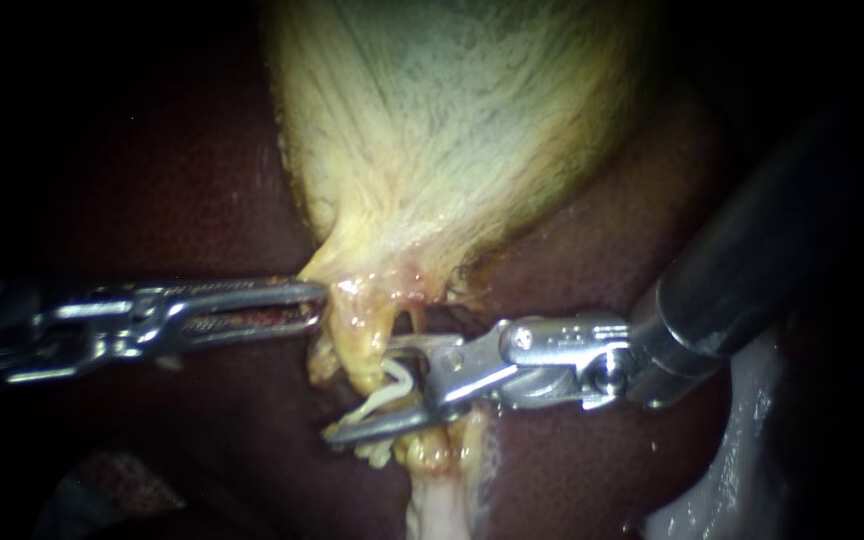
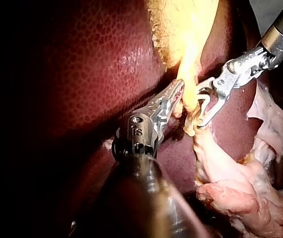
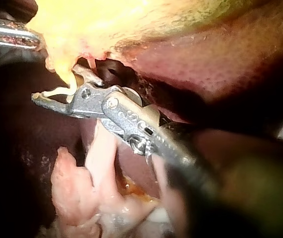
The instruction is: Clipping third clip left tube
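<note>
Pale clip (image 1: pixel 384 393) (V-shaped) at yellow tube (image 1: pixel 365 345)

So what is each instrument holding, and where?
The left instrument grips the gallbladder at its narrow yellow lower end; the right instrument carries an open white clip by its two arms.

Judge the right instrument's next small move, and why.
Probably squeeze it shut: the slender steel right instrument holds a spread white clip astride the thin yellow tube, while the steel left instrument grips the pale yellow gallbladder's neck.
</note>
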### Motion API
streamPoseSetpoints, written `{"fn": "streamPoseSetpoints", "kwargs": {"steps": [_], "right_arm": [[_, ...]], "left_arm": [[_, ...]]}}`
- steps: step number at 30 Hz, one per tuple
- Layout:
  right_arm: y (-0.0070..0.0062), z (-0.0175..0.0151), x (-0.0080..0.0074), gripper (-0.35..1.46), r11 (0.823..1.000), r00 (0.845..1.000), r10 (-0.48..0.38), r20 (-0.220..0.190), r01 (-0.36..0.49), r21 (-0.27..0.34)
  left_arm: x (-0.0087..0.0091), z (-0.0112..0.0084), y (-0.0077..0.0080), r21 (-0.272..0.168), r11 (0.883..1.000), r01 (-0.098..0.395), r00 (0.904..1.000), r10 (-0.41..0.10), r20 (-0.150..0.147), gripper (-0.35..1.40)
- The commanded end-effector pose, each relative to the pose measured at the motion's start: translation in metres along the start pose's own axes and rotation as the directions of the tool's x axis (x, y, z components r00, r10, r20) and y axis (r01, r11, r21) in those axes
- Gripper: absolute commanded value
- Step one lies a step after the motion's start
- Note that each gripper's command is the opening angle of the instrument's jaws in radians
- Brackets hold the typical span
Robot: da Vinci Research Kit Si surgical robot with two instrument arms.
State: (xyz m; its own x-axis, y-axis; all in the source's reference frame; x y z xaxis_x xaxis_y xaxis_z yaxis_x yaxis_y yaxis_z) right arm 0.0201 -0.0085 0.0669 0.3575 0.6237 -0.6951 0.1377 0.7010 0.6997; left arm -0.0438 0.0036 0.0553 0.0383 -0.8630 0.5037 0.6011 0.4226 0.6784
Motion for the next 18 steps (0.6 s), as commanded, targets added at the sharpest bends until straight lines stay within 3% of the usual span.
{"fn": "streamPoseSetpoints", "kwargs": {"steps": [1, 13, 18], "right_arm": [[0.0001, -0.0001, 0.0, 0.49, 1.0, 1.0, 0.011, 0.002, -0.011, -0.002], [0.0007, -0.0005, -0.0002, 0.28, 0.994, 0.994, 0.111, 0.0, -0.111, -0.002], [0.001, -0.0008, -0.0004, 0.06, 0.988, 0.988, 0.157, -0.004, -0.157, -0.002]], "left_arm": [[0.0, 0.0, 0.0, -0.001, 1.0, 0.0, 1.0, 0.0, 0.0, -0.35], [0.0, 0.0001, 0.0, -0.001, 1.0, 0.0, 1.0, 0.0, 0.0, -0.35], [0.0, 0.0001, 0.0, -0.001, 1.0, 0.0, 1.0, 0.0, 0.0, -0.35]]}}
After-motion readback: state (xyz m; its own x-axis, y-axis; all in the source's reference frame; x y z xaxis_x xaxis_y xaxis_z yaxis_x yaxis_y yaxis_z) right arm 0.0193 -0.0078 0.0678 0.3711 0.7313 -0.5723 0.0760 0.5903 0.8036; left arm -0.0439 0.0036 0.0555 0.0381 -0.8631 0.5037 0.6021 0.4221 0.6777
